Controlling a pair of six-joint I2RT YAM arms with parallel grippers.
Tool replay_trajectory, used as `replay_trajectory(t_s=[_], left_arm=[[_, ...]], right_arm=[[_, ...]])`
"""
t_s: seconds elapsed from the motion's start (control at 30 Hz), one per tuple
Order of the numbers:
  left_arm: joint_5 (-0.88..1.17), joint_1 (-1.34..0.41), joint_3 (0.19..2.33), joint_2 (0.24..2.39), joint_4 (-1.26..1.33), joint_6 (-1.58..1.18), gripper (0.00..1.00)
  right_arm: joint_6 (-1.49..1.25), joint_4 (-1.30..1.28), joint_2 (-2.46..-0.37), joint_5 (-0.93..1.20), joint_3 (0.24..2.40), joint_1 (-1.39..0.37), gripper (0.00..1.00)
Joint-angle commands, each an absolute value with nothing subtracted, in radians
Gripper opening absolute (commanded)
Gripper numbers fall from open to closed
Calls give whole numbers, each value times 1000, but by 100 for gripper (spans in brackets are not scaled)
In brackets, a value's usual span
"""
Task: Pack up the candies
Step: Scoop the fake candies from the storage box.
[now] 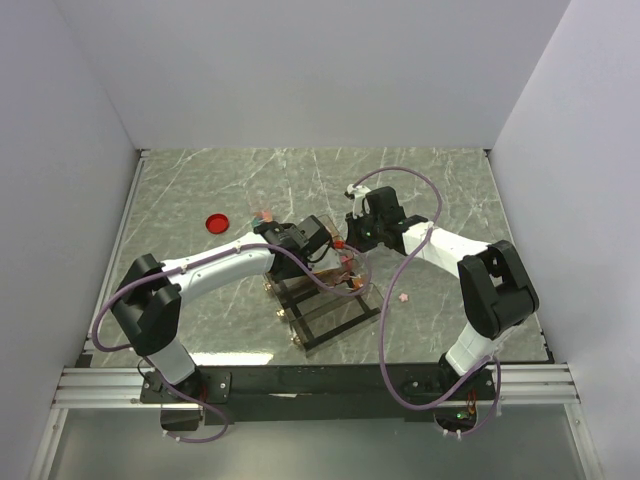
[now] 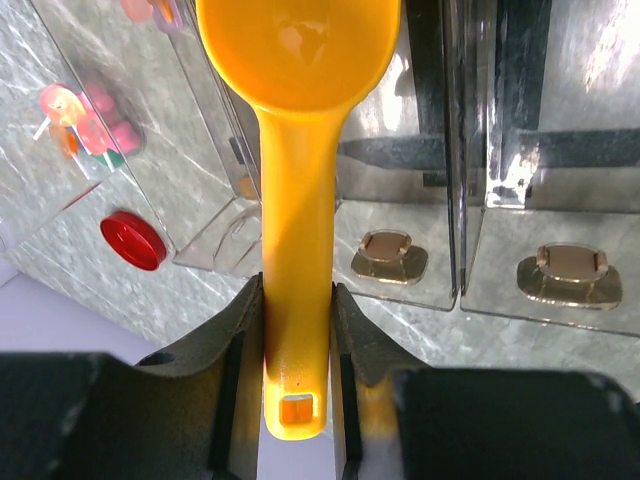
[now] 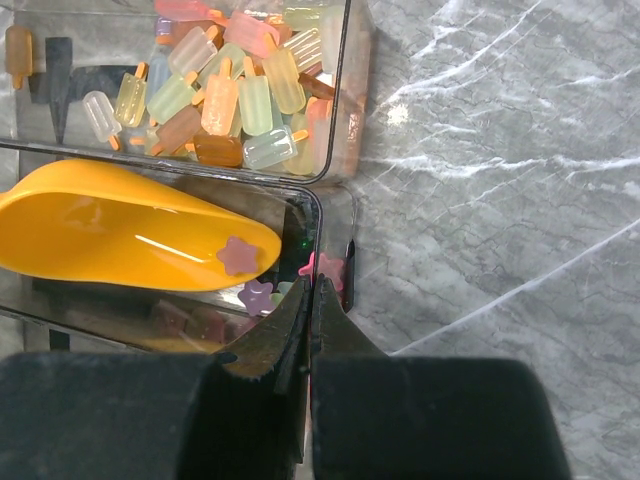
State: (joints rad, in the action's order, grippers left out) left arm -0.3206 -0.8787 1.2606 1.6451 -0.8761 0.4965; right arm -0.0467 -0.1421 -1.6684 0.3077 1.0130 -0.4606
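Left gripper clamps the yellow scoop by its handle; right gripper closed on the wall of the clear box. Candies lie under the scoop, one in its bowl. Scooping likely underway; next calls for a level lift

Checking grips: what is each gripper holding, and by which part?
Left gripper clamps the yellow scoop by its handle, near the end. Right gripper is shut on the clear box, by its wall.

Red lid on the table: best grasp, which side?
Pinch the lid across its rim, coming straight down from above. It is a low round disc lying flat on the table, so only opposite edges give the jaws purchase. Being round, any diameter should do.
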Motion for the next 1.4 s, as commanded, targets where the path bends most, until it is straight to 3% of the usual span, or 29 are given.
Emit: replay_trajectory(t_s=[0.0, 0.5, 0.83, 1.03, 1.37], left_arm=[[-428, -870, 1269, 1611, -896, 512, 1], [-264, -957, 1305, 1701, -818, 572, 1], [20, -976, 1374, 1740, -776, 410, 1], [172, -945, 1275, 1697, -678, 269, 1], [250, -896, 1040, 1565, -442, 97, 1]], right_arm=[[-38, -126, -1640, 345, 1002, -466, 0], [-32, -101, -1657, 411, 999, -476, 0], [-14, -117, -1671, 431, 999, -499, 0], [-9, -135, -1677, 420, 996, -497, 0], [-20, -150, -1698, 426, 1008, -485, 0]])
